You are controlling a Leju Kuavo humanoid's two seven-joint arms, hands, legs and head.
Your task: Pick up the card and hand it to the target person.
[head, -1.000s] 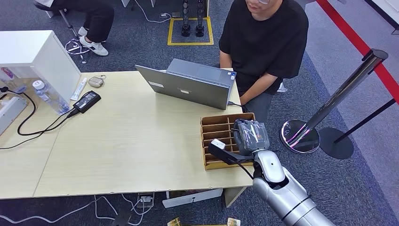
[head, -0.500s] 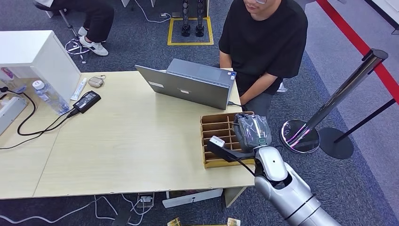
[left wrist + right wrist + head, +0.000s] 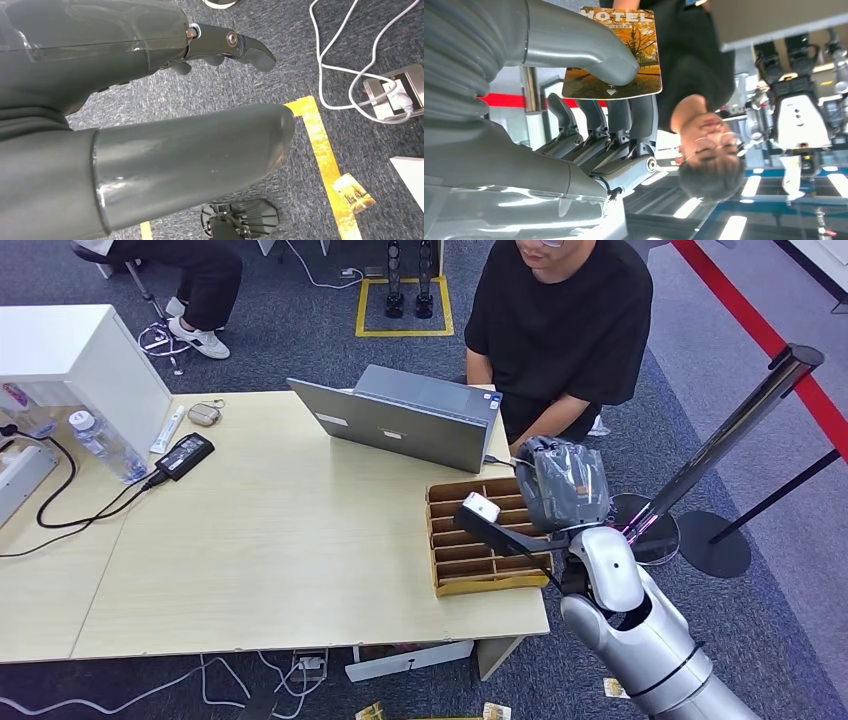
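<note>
My right hand is raised over the far right corner of the cardboard divider box, close in front of the seated person in a black T-shirt. In the right wrist view, the thumb and the dark fingers pinch a card printed with "HOTEL" and an autumn-tree picture; the person's face lies just beyond it. The hand's back hides the card in the head view. My left hand hangs over the carpet, its fingers apart from the thumb and holding nothing.
A grey laptop stands open before the person. A charger, cables and a water bottle lie at the table's left. A chrome stanchion stands right of my arm. Loose cards lie on the floor.
My right hand has lifted up from the divider box with the card and moved away from me, toward the person. The table's things have not moved.
</note>
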